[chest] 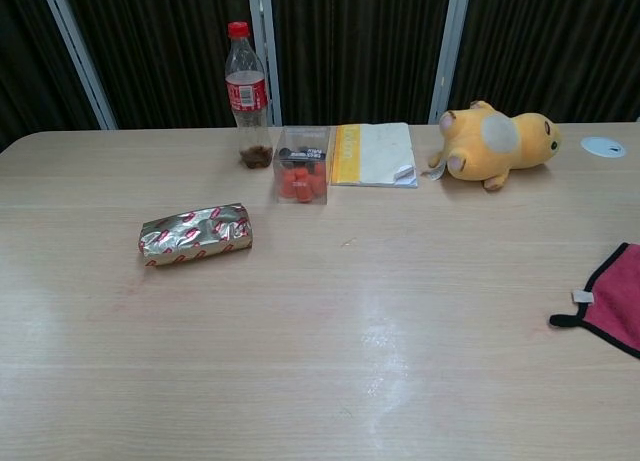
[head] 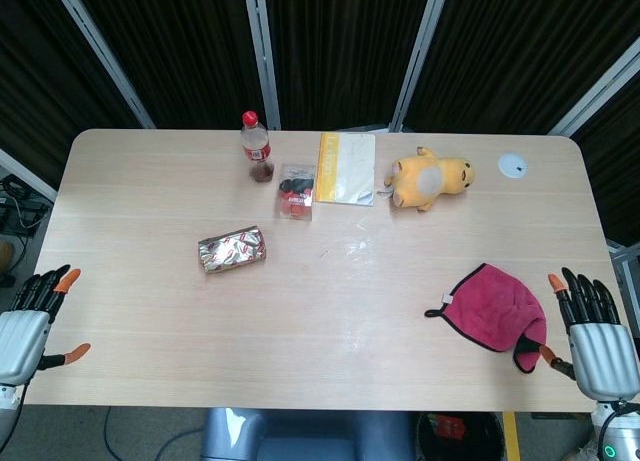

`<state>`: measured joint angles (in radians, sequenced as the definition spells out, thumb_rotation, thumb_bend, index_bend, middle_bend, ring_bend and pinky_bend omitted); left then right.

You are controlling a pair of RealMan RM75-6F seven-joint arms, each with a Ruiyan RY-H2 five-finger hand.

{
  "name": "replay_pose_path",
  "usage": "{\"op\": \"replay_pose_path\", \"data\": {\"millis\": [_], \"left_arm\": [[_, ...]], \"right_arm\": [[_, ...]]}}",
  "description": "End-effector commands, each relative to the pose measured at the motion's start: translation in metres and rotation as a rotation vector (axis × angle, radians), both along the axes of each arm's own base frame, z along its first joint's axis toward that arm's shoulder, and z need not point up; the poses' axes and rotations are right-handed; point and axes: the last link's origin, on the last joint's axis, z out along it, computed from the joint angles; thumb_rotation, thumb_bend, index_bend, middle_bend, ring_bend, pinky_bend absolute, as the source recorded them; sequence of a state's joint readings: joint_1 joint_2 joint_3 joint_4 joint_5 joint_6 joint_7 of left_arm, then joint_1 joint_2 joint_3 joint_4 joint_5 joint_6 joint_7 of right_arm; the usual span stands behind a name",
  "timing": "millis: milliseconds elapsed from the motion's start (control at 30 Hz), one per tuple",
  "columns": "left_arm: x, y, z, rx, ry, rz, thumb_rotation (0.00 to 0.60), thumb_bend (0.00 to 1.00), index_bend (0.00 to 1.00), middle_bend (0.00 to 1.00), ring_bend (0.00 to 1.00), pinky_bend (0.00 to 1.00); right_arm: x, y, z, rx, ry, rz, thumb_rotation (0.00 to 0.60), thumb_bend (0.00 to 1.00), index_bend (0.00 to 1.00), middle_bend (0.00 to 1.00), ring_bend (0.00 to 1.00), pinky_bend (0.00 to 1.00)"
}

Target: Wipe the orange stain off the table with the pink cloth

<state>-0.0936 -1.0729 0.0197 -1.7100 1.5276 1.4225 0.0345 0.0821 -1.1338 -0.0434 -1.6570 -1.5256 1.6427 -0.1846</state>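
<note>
The pink cloth [head: 495, 306] lies crumpled on the right part of the table [head: 320, 361], and its dark-trimmed edge [chest: 612, 301] shows at the right border of the chest view. My right hand [head: 592, 326] hovers at the table's near right corner, just right of the cloth, fingers spread and holding nothing. Its thumb tip is close to the cloth's lower flap. My left hand [head: 25, 321] is at the near left edge, fingers apart and empty. No orange stain is plainly visible on the wood.
Along the far side stand a cola bottle [head: 257, 147], a clear box of red items [head: 296, 190], a yellow booklet [head: 347, 168], a yellow plush toy [head: 430, 178] and a white disc [head: 513, 164]. A foil packet [head: 232, 249] lies left of centre.
</note>
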Motion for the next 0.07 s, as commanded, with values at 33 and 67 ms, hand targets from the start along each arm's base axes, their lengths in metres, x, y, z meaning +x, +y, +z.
{"op": "replay_pose_path", "data": {"millis": [33, 67], "left_arm": [[0.0003, -0.0005, 0.0003, 0.001, 0.004, -0.003, 0.600, 0.00, 0.00, 0.00, 0.00, 0.00], [0.0007, -0.0009, 0.0007, 0.001, 0.008, -0.007, 0.600, 0.00, 0.00, 0.00, 0.00, 0.00]], "right_arm": [[-0.0006, 0.0002, -0.0010, 0.005, 0.002, -0.002, 0.600, 0.00, 0.00, 0.00, 0.00, 0.07], [-0.0006, 0.0005, -0.0015, 0.007, -0.001, -0.004, 0.600, 0.00, 0.00, 0.00, 0.00, 0.07]]}}
